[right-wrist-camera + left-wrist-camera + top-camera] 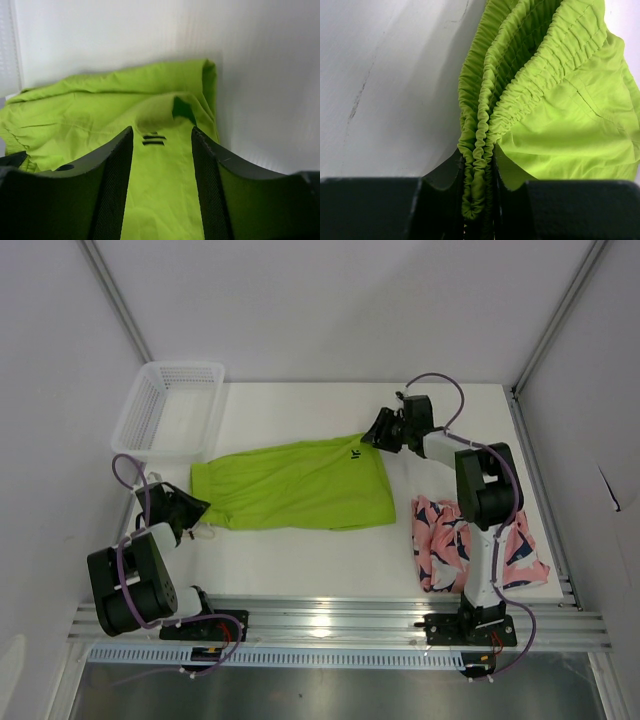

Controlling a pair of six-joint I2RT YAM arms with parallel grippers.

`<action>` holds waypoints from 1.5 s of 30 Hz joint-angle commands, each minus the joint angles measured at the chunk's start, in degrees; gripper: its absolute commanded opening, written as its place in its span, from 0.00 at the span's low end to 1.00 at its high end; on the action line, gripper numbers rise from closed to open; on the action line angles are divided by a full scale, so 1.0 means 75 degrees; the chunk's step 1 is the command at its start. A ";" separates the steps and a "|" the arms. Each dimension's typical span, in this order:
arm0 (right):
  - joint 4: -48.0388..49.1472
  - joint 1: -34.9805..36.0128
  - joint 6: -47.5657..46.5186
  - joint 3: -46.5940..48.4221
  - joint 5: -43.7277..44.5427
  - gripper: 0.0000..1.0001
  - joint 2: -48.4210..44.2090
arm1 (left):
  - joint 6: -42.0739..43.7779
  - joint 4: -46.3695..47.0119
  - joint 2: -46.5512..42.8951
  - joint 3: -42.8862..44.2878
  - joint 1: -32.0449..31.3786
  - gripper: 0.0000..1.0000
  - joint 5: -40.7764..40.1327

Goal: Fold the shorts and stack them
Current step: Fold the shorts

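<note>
The lime green shorts (290,485) lie spread across the middle of the white table (300,555), with the waistband end to the left and the leg hems to the right. The left gripper (186,510) sits low at the near-left end of them. Its wrist camera shows the gathered elastic waistband bunched into a ridge and pinched tight between the two black fingers (445,170), with the rest of the green cloth (560,115) fanning away from them.

The right gripper (376,433) reaches across to the far-right corner of the same shorts. Its fingers (117,170) stand apart, and a strip of the green fabric (90,110) runs between them without being squeezed. Just beyond the fingertips is a small dark logo (153,139). It shows as a couple of short dark bars with a darker patch a little farther on, and I cannot make out letters or a brand name in it. From above, the same mark (354,452) is a tiny dark sign close to the gripper.

The pink shorts (436,540), printed in navy and white, lie crumpled at the near right of the table. They are apart from the green pair, and the right arm's upright link crosses in front of them. I can read no writing on them.

A white mesh basket (183,367) stands at the far left, just beyond the waistband end of the green shorts.
</note>
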 commanded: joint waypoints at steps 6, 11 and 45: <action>0.0975 -0.0038 0.0020 0.0999 -0.0289 0.54 0.0555 | 0.0167 0.0112 0.0084 -0.0106 0.0094 0.00 -0.0030; 0.0857 -0.0050 -0.0016 0.1245 -0.0371 0.42 0.0778 | 0.0167 0.0124 0.0131 -0.0094 0.0094 0.00 -0.0018; 0.1163 -0.0905 0.1438 0.1797 -0.0934 0.64 0.1296 | 0.0179 0.0229 -0.0044 -0.0164 0.0094 0.00 0.0017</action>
